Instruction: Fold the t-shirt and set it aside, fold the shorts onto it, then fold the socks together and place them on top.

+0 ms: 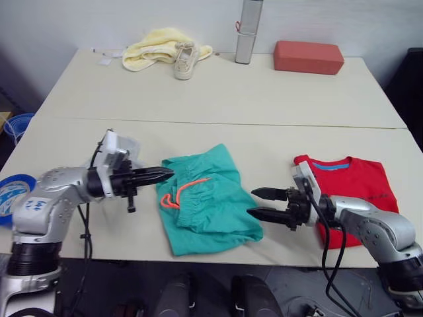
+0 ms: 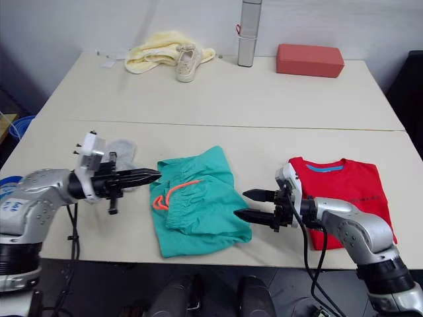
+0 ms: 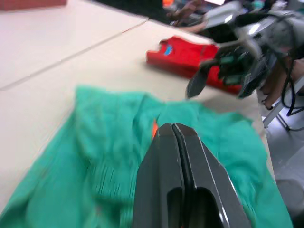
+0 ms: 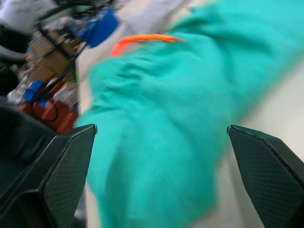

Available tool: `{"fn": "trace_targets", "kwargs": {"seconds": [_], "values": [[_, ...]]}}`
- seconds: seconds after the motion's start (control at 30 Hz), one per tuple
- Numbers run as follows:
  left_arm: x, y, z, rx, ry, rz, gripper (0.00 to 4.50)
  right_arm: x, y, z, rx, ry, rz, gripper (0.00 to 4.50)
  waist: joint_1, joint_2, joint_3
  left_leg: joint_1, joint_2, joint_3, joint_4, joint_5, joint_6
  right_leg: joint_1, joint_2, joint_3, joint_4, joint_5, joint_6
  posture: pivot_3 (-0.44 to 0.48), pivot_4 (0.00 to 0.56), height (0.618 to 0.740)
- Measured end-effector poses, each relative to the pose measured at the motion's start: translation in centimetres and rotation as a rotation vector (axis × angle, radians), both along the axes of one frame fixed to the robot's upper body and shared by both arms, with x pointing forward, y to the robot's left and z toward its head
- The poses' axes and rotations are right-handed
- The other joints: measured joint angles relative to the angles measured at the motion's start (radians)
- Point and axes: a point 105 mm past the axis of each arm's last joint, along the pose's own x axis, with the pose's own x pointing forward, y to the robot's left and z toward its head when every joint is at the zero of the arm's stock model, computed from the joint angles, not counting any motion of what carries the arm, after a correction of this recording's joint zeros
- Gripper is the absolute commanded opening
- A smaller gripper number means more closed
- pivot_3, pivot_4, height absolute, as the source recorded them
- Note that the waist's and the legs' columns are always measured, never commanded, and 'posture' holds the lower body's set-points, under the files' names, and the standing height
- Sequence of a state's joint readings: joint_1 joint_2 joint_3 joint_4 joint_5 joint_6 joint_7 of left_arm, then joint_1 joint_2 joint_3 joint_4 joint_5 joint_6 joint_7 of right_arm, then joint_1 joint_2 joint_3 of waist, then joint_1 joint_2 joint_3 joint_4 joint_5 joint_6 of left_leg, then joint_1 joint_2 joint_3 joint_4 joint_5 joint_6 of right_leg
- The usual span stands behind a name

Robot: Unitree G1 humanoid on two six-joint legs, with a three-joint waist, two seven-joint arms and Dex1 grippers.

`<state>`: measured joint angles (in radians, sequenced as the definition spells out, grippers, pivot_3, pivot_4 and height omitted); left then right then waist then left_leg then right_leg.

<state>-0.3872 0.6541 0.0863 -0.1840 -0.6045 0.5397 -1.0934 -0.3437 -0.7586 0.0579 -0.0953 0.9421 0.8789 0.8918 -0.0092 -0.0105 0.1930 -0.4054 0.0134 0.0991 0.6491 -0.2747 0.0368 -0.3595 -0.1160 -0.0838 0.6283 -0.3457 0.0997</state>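
Left gripper sits lower left of the head view, black fingers pressed together with nothing between them, tips at the waist edge of the teal-green fabric shorts; we cannot tell whether they touch the cloth. Its silver forearm reaches in level from the left edge, pointing right.

Right gripper sits lower right of centre, fingers spread wide and empty, just beside the shorts' right edge, apart from it. Its arm comes in from the lower right corner, pointing left, lying over the bright red short-sleeved t-shirt.

We see the shorts lying rumpled at lower centre of the pale table, orange drawstring looped near the waist. The t-shirt lies at right, blue collar band upward. Light grey knit socks lie behind the left gripper, left of the shorts.
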Motion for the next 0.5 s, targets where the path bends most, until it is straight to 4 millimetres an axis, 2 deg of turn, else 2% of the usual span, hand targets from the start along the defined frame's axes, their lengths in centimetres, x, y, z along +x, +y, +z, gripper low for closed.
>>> {"fn": "trace_targets", "kwargs": {"seconds": [0.1,0.2,0.33,0.5], "values": [[-0.3,-2.3,-1.3,0.015,-0.037,-0.061,0.00,0.6,-0.8,-0.1,-0.012,0.174,-0.003,4.48,0.001,0.000,0.000,0.000,0.000,0.000,0.000,0.001,0.000,0.000,0.001,0.000,0.000,0.000,0.000,0.000,0.150,0.740],[-0.5,-3.2,-2.9,0.100,-0.080,-0.094,0.00,1.2,-1.3,-0.3,-0.011,0.300,-0.025,4.48,0.002,0.000,0.000,0.000,0.001,0.001,0.000,0.001,0.000,-0.001,0.001,0.000,0.000,0.000,0.000,0.000,0.150,0.740],[0.3,-2.3,-6.3,0.254,-0.072,-0.031,0.00,2.2,0.2,-0.6,-0.023,0.347,-0.002,4.48,-0.003,0.000,0.000,0.000,0.001,0.002,0.000,0.001,0.000,-0.002,0.001,0.002,0.000,0.000,0.000,0.000,0.150,0.740],[0.1,-1.0,-7.8,0.280,-0.055,0.026,0.00,2.5,2.5,-0.6,-0.050,0.354,0.062,4.48,-0.014,0.000,0.000,0.000,0.001,0.001,-0.001,0.001,0.000,-0.002,0.000,0.002,0.001,0.000,0.000,0.000,0.150,0.740]]}}
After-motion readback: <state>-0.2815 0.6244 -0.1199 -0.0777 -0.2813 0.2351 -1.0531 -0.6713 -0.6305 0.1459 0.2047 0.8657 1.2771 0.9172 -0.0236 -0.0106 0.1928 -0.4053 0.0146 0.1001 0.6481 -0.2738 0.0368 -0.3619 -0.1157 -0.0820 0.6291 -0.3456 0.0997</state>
